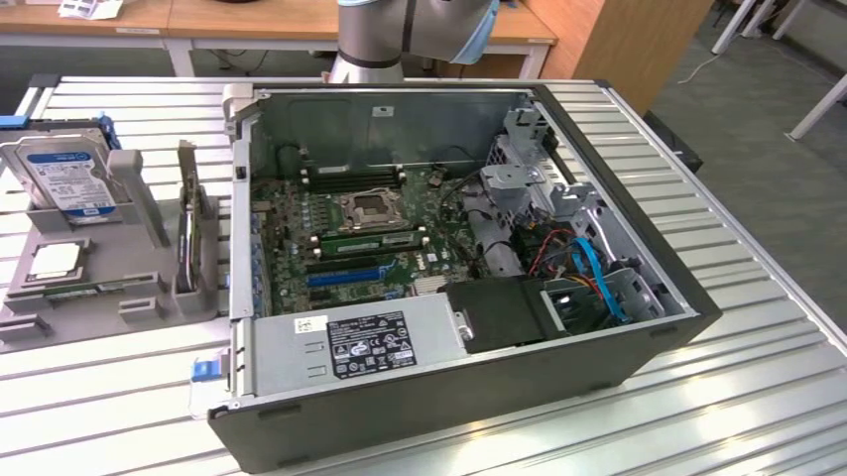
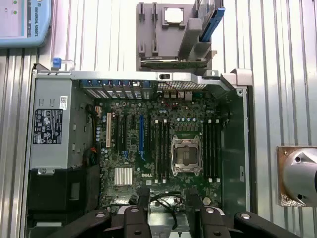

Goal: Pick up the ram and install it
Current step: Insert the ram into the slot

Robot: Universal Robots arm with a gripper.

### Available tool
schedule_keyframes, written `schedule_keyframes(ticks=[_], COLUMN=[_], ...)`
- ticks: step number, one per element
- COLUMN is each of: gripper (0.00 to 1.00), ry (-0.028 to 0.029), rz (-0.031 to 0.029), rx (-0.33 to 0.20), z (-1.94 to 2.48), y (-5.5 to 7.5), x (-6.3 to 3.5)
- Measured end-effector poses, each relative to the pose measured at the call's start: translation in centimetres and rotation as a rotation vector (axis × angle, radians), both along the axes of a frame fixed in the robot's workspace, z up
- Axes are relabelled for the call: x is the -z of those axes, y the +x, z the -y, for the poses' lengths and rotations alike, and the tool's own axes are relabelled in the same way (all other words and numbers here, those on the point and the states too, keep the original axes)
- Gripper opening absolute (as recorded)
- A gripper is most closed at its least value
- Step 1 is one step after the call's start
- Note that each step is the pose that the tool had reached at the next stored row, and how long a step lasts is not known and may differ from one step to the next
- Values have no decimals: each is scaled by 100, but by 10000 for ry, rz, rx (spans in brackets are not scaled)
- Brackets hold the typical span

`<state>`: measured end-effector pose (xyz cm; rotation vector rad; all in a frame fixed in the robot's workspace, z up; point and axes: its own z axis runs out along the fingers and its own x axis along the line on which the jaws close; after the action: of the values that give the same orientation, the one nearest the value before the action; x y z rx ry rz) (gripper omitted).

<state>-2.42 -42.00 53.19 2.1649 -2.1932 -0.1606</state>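
Note:
The ram [image 2: 173, 62] is a thin green stick lying flat in a slot along the edge of the grey holder [image 2: 148, 29], just outside the open computer case. In the exterior view the ram [image 1: 69, 290] rests at the holder's near end, below the silver CPU chip [image 1: 56, 260]. My gripper [image 2: 168, 218] hangs high over the case, above the motherboard edge by the drive bays. Its dark fingers [image 2: 143, 206] stand apart with nothing between them. It is well away from the ram. The black memory slots [image 2: 161, 148] flank the CPU socket [image 2: 185, 156].
The case [image 1: 636, 337] lies open on a slatted metal table [image 1: 741, 397]. Power supply [image 1: 357, 342] and drive cage [image 1: 523, 198] fill its near and right parts. The holder also carries a hard drive [image 1: 66, 178] and an upright expansion card [image 1: 192, 228]. A teach pendant [image 2: 22, 20] lies nearby.

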Motion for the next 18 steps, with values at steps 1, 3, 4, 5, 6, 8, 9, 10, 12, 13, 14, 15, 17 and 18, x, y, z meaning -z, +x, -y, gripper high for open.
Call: schedule_keyframes(ticks=[1,3,4,5,6,8,9,10,12,13,14,15,17,18], gripper=[42,42,42,42,42,42,42,42,42,42,42,42,42,42], ry=[0,0,0,0,0,-1,0,-1,0,0,-1,1,4,9], rz=[0,0,0,0,0,-9,-10,-10,-10,-10,-8,17,126,191], rx=[0,0,0,0,0,1,1,1,0,0,0,-1,0,0], z=[0,0,0,0,0,0,0,0,0,0,0,0,0,0], y=[0,0,0,0,0,0,-1,-1,0,0,0,-1,-10,-15], x=[0,0,0,0,0,0,0,0,0,0,0,0,0,0])
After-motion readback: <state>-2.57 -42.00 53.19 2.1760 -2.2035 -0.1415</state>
